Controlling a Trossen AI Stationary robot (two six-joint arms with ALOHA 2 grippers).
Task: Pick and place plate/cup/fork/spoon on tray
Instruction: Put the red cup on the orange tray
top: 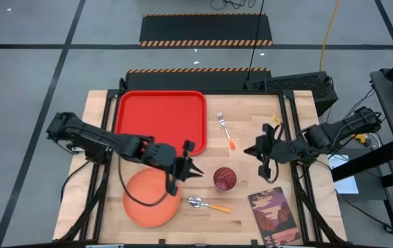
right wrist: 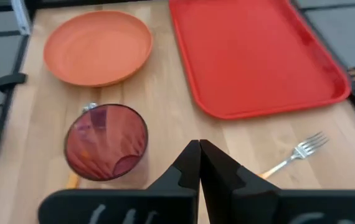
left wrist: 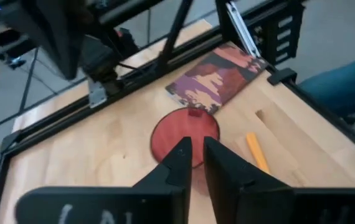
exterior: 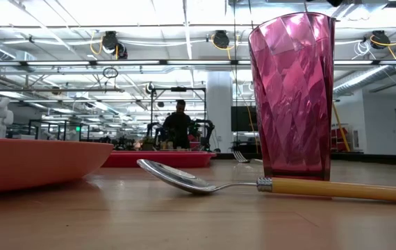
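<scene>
1. tray point(top: 160, 114) lies bare at the far left of the bench point(top: 100, 120); none of the four dishes is on it yet, so the task looks to be at its start.
2. left tool point(top: 195, 167) hangs over the bench between plate point(top: 151, 200) and cup point(top: 224, 178), fingers pressed nearly together with only a thin gap and nothing between them. it points at the cup, which suggests the cup is its next target; it would have to spread first.
3. right tool point(top: 254, 151) waits near the bench's right side, fingers pressed together, pinching nothing, aimed toward the cup and fork point(top: 225, 129).
4. cup stands upright near the middle front, well apart from the tray.
5. plate rests flat at the front left, partly under the left arm.
6. spoon point(top: 207, 204) lies just in front of the cup, bowl toward the plate; its handle is close to the cup's base and could be nudged during a grasp.
7. fork lies just right of the tray, tines pointing away.
8. book point(top: 274, 215) sits at the front right corner, clear of the route to the tray.
9. person point(exterior: 179, 123) stands far off in the room.
</scene>
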